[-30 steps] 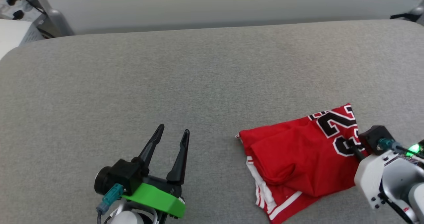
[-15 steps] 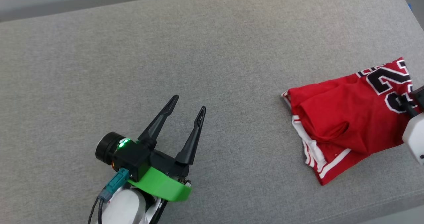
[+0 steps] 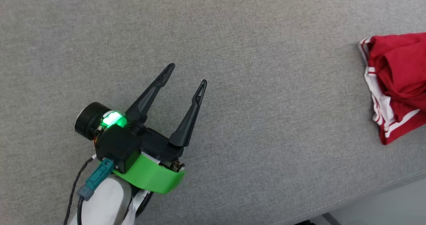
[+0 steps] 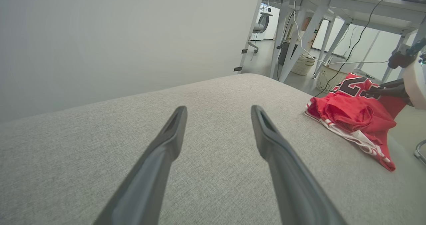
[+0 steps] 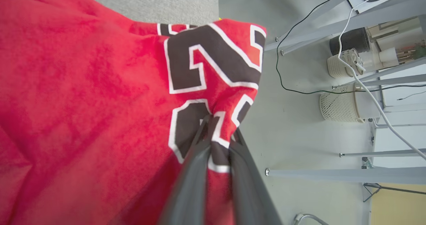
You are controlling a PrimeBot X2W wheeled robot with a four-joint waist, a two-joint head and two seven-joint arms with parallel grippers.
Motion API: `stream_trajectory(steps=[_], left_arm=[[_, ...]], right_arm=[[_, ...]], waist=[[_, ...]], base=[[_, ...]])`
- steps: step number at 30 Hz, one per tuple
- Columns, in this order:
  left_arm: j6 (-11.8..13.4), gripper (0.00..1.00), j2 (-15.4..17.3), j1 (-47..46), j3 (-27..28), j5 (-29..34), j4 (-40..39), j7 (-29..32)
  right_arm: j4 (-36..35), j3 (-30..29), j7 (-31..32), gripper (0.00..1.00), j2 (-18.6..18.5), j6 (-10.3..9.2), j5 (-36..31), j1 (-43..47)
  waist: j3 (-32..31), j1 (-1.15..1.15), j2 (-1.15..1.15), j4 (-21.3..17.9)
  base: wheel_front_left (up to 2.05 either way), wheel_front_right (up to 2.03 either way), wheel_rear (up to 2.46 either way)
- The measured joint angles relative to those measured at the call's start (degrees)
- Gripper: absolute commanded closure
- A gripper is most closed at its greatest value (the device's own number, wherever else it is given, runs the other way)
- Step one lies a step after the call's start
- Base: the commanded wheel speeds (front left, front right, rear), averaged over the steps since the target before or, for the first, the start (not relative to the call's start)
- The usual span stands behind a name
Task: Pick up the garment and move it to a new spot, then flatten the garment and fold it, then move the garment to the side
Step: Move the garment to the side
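Right gripper [image 5: 219, 129] clamped on the garment [image 5: 83, 85] at its lettering; left gripper [image 3: 186, 73] fingers apart, empty. Recommend 1 low, slow drag, ending inside the table [image 3: 266, 118] edge.

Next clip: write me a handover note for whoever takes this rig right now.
Left claw: open, empty, over the grey cushion.
Right claw: shut on the garment, pinching its numbered part.
Garment: a roughly folded bundle at the cushion's right edge.
Done: the folding, by the look of it.
Left: probably set it down at the side and release.
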Motion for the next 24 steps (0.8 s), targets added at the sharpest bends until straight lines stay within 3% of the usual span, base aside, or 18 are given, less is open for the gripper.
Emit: stream_trajectory(steps=[11, 13, 24], left_arm=[[0.66, 0.00, 0.94, -1.41, 0.83, 0.24, -3.00, 1.02], [0.67, 0.00, 0.94, -1.49, 0.81, 0.23, -2.77, 0.98], [1.44, 0.00, -0.67, -1.18, 1.77, -2.81, 4.66, -3.54]], right_arm=[[13.14, -5.77, -4.94, 1.00, 1.93, 0.00, -4.71, -6.48], [14.56, -6.35, -5.94, 0.00, 2.47, 0.00, -5.88, -7.15], [15.79, -8.12, -11.51, 0.00, 3.44, 0.00, -8.06, -9.41]], waist=[[6.14, 0.00, 0.00, 2.11], [6.31, 0.00, 0.00, 2.70], [0.50, -0.01, 0.00, 3.85]], base=[[0.00, 0.00, 0.00], [0.00, 0.00, 0.00], [0.00, 0.00, 0.00]])
